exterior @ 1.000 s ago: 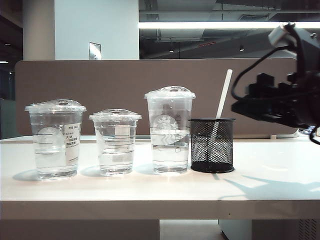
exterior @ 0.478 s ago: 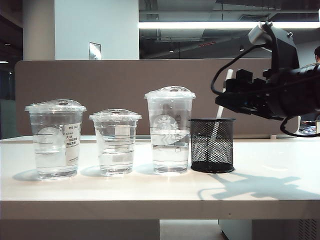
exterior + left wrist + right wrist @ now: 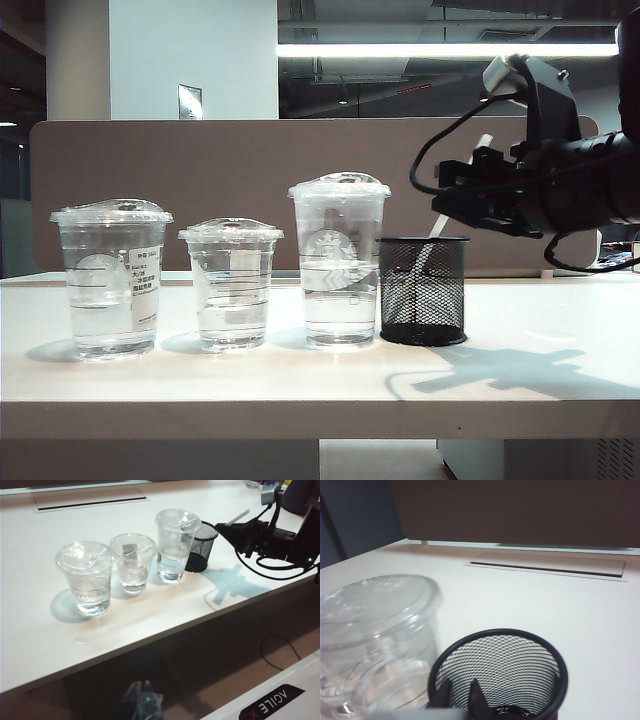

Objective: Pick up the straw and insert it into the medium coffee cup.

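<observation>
Right tool (image 3: pixel 440 198) above mesh holder (image 3: pixel 424 290), near table's right end, jaws seemingly closing on straw (image 3: pixel 484 143); grip unconfirmed. Left tool (image 3: pixel 142 705) idle below table edge, opening indiscernible. Medium coffee cup (image 3: pixel 112 277) leftmost, well apart.

white table (image 3: pixel 300 385), brown partition (image 3: pixel 200 190), ceiling light strip (image 3: pixel 440 49)

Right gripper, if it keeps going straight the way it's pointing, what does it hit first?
Probably the straw: the right gripper points level at it above the mesh holder; contact is unclear.
</observation>
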You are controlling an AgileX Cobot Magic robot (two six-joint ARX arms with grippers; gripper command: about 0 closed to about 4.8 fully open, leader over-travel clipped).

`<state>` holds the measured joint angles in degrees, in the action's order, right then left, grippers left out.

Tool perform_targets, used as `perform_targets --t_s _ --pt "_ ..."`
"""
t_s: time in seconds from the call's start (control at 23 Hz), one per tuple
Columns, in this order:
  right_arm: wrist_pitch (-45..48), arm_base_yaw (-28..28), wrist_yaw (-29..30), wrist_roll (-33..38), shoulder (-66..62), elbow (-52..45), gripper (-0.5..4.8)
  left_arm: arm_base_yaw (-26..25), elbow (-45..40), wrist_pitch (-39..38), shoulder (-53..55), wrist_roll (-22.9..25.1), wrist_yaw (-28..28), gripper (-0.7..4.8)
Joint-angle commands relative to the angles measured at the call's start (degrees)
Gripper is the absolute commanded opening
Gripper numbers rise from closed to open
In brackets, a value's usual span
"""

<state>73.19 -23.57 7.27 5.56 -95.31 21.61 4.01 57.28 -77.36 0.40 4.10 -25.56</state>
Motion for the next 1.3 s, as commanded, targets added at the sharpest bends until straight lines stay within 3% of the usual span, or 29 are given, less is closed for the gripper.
perform_targets --t_s 0.04,0.3,0.57,0.91,1.09,1.17,1.3 --pt "0.79 -0.11 0.31 0.24 0.11 0.85 0.51 0.0 0.15 0.59 0.09 0.0 -0.42 -0.05" --pt "0.83 -0.11 0.15 0.2 0.31 1.18 0.42 0.0 0.15 0.83 0.09 0.22 -0.39 -0.05" --pt "-1.86 0.07 0.11 -4.48 7.43 2.47 0.42 0.0 0.15 1.29 0.09 0.22 -0.42 -0.05" --pt "-30.53 0.04 0.87 -13.57 22.62 14.8 0.44 0.0 0.15 3.56 0.09 0.35 -0.35 -0.05" --pt "-42.99 -0.28 9.11 -13.75 24.11 26.16 0.44 0.0 0.15 3.8 0.09 0.2 -0.17 -0.05" --pt "-50.1 -3.06 11.02 -13.75 22.8 33.53 0.44 0.0 0.15 3.78 0.09 0.17 -0.2 -0.05" --pt "-52.37 -7.87 10.84 -13.77 19.98 38.95 0.44 0.0 0.15 3.8 0.09 0.2 -0.2 -0.05"
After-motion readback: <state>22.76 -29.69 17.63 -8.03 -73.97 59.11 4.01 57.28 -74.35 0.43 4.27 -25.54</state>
